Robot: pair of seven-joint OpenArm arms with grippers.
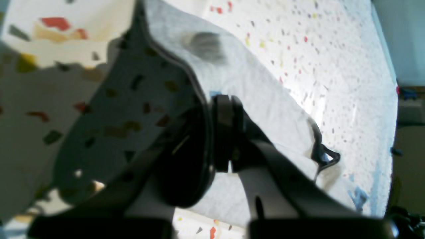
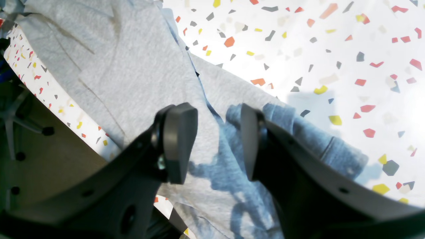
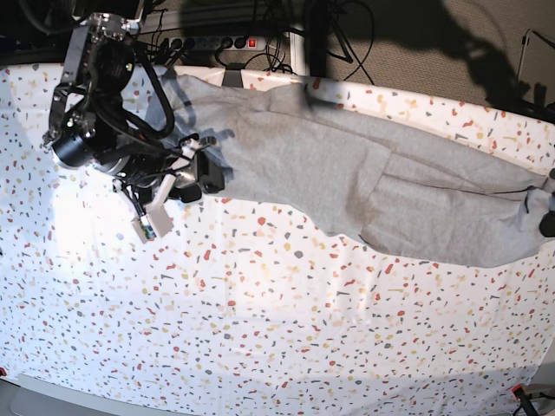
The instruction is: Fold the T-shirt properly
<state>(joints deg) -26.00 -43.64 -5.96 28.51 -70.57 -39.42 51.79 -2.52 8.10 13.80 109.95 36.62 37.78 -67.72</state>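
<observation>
T-shirt (image 3: 364, 178) lay across your speckled worktop (image 3: 260, 329); left claw (image 1: 228, 132) pinched its edge, right claw (image 2: 219, 142) hung half open.

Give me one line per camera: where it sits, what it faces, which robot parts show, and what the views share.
Left wrist: rides the left arm, looking along the left gripper, shut on the T-shirt edge lifted off the speckled table.
Right wrist: rides the right arm, looking down between the open right gripper fingers at the cloth.
Base: overhead, showing the stretched shirt; the right arm appears at left.
Shared: all three show the grey shirt and table.
</observation>
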